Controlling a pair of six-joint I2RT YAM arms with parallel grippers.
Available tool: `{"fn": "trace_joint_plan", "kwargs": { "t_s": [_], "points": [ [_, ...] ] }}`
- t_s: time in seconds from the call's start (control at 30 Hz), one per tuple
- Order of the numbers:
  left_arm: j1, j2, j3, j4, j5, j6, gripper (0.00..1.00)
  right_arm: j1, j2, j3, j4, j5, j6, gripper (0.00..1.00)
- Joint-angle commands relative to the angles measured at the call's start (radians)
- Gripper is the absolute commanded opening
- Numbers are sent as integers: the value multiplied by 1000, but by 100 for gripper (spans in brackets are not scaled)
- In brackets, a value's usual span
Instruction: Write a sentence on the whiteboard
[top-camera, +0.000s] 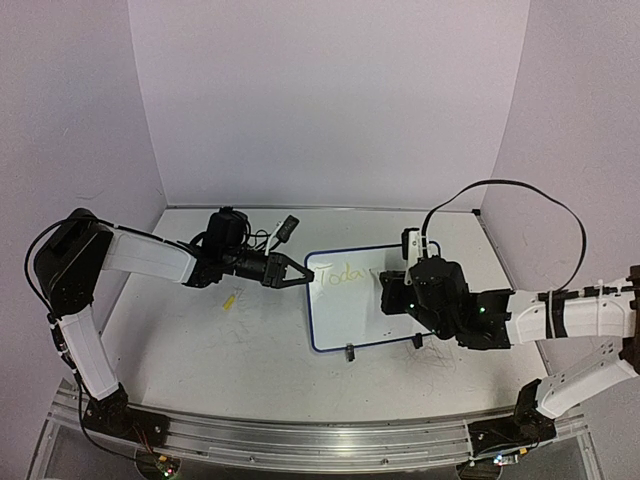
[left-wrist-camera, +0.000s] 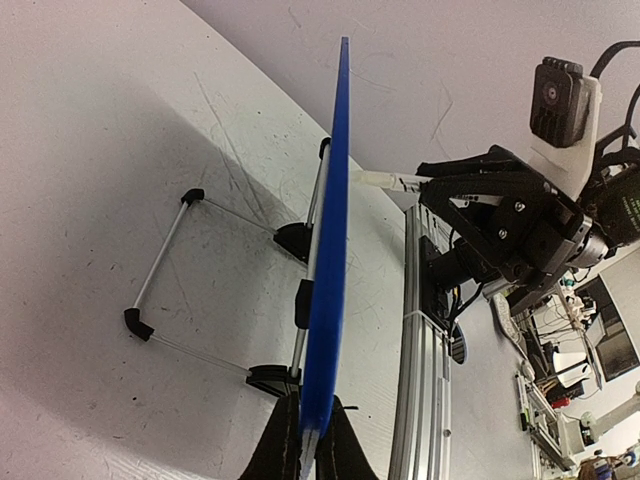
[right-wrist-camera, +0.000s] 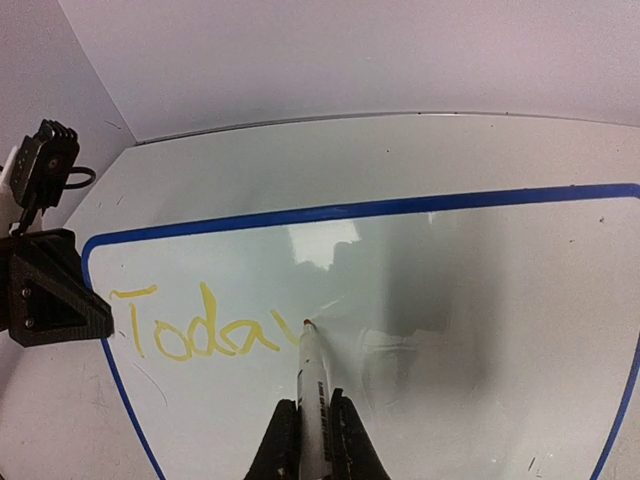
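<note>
Yellow strokes of the sentence (right-wrist-camera: 195, 325) sit in the far left part of the whiteboard (right-wrist-camera: 450, 330), reading "Toda" followed by a short v-shaped stroke. The whiteboard has a thin blue frame and stands propped on a wire stand (left-wrist-camera: 200, 290) with black feet, at the middle of the desk (top-camera: 200, 350), slightly to the right, between the two arms. A white marker (right-wrist-camera: 312, 375) touches the board with its tip just right of the last yellow stroke. The right jaws are pressed together around the marker's barrel, pinching it from both sides, and they reach over the board from the right. The left jaws are closed on the whiteboard's left edge, one finger on each face of the blue frame. The left arm (top-camera: 150, 255) stretches in from the left side of the desk. A small yellow object (top-camera: 230, 300) lies on the desk left of the board, apart from it; it is too small to tell what it is.
</note>
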Motion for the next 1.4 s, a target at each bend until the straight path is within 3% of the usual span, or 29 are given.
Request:
{"fn": "trace_joint_plan", "kwargs": {
  "t_s": [0.0,0.97,1.37],
  "points": [
    [-9,-39,-4,-2,33,-27,0,-11,18,56,13,39,-32,0],
    [-9,-37,-2,-2,34,-25,0,38,-19,-46,-86,-25,54,0],
    [-9,-44,-4,-2,32,-24,0,56,64,48,-24,-28,27,0]
  ]
}}
